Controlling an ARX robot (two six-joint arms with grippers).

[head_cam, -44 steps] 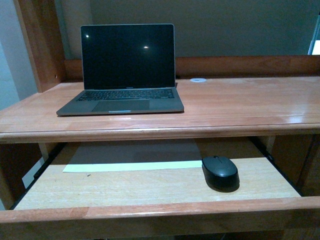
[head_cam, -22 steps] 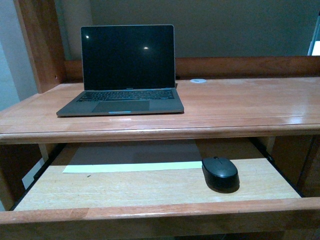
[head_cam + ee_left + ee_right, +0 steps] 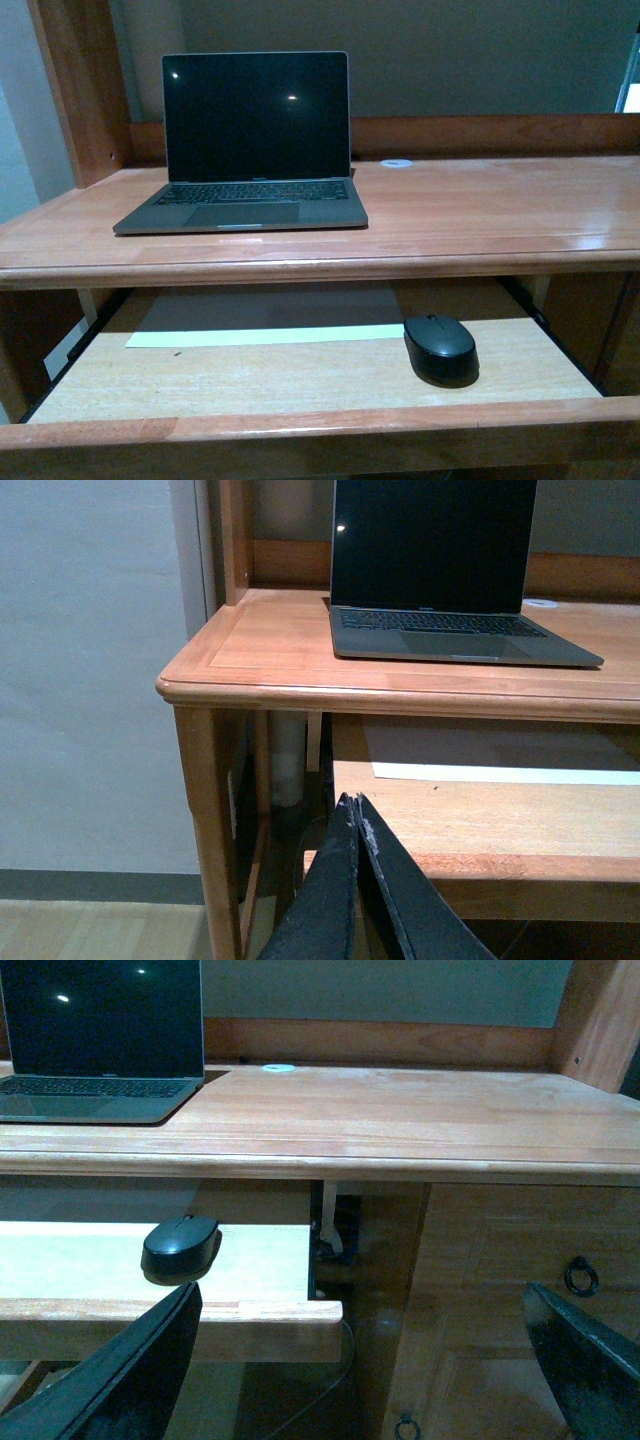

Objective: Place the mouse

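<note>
Mouse: the small black oval matte plastic mouse (image 3: 440, 348) sits on the pale wooden pull-out shelf (image 3: 250, 378), below the worktop's front edge and toward its right end. Nothing is touching it.
Left gripper: the left gripper (image 3: 355, 810) hangs low off the worktop's front-left corner, fingers pressed together and holding nothing.
Right gripper: the right gripper (image 3: 360, 1298) is spread wide and empty, below the front edge, with the mouse just beyond one finger.
Risk, clearance: the shelf is tucked under the overhanging front edge, so a steep reach could knock that edge or the shelf's raised front lip.
Risk, grip: the low, smooth dome looks likely to squirt out of a shallow pinch, and a push could roll the shelf inward.
Risk, placing: the open grey laptop (image 3: 250, 145) fills the left half of the worktop, so a drift that way would hit it.
Surface: the varnished reddish wooden worktop (image 3: 480, 215) is glossy toward the right edge, with a small white round disc (image 3: 396, 161) near the back edge.
Room: dim light, a grey-green wall behind and a pale wall on the left.
</note>
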